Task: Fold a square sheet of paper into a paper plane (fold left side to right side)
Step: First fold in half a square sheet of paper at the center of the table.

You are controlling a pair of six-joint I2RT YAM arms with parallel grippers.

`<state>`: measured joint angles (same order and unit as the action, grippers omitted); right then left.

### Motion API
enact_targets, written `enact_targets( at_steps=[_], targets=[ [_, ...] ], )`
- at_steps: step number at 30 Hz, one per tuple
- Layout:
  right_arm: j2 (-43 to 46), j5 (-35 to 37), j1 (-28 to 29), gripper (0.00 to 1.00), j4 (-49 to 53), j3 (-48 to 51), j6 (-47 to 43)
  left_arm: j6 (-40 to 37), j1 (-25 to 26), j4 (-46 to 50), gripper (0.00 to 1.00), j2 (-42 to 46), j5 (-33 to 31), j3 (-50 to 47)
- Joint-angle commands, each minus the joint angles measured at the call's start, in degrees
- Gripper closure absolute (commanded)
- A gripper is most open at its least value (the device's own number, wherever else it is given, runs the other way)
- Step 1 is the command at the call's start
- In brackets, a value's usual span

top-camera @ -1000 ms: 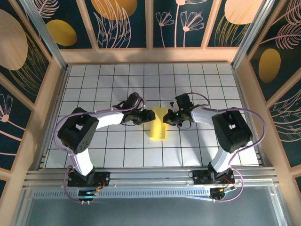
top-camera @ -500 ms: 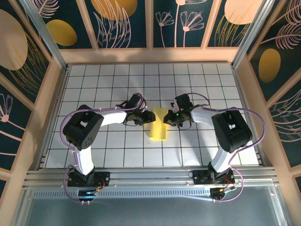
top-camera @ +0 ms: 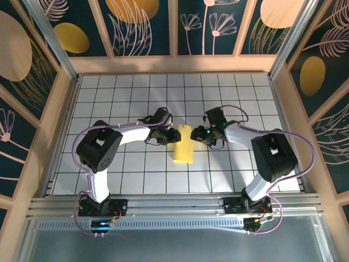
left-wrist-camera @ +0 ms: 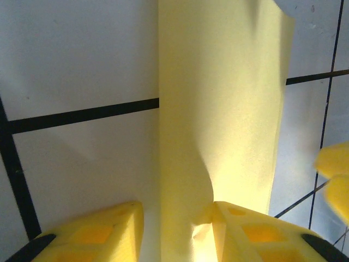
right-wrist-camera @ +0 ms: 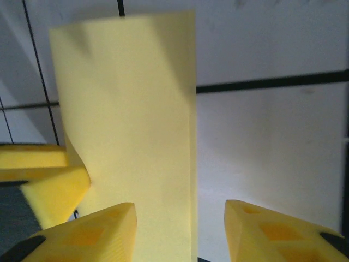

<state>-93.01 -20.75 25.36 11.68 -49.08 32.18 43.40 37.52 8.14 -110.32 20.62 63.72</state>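
Note:
The square sheet of paper (top-camera: 184, 144) lies folded in half as a pale-yellow upright strip in the middle of the tiled table. My left gripper (top-camera: 167, 135) is at the strip's upper left edge and my right gripper (top-camera: 200, 134) at its upper right edge. In the left wrist view the paper (left-wrist-camera: 223, 98) runs up between my open left gripper (left-wrist-camera: 175, 214); one fingertip (left-wrist-camera: 245, 229) rests on the slightly buckled sheet, the other on the table. In the right wrist view the paper's (right-wrist-camera: 131, 109) straight right edge lies between the fingers of the open right gripper (right-wrist-camera: 180, 210).
The white gridded table (top-camera: 136, 174) is walled by wooden panels left, back and right, with an aluminium rail (top-camera: 174, 204) at the near edge. Both arms arch in from the near corners towards the centre.
The right gripper has opened from shut and drawn slightly right off the paper. The left gripper has narrowed a little and its arm has shifted towards the strip's upper left.

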Motion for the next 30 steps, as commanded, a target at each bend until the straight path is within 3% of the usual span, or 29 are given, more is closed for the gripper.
enact_targets(
  at_steps=[1,10,30],
  targets=[
    [4.1,4.7,-1.8,0.51,2.0,1.1,-0.7,-1.2,1.0,3.3,0.61,-2.3,-1.3,1.3],
    [8.0,4.9,-4.7,0.50,1.2,3.5,-0.4,-2.0,1.7,7.6,0.59,-3.4,-4.9,3.2],
    [7.9,2.4,-5.0,0.49,0.5,3.3,-0.8,-1.1,1.8,11.2,0.59,-4.4,-8.7,4.7]
  ],
)
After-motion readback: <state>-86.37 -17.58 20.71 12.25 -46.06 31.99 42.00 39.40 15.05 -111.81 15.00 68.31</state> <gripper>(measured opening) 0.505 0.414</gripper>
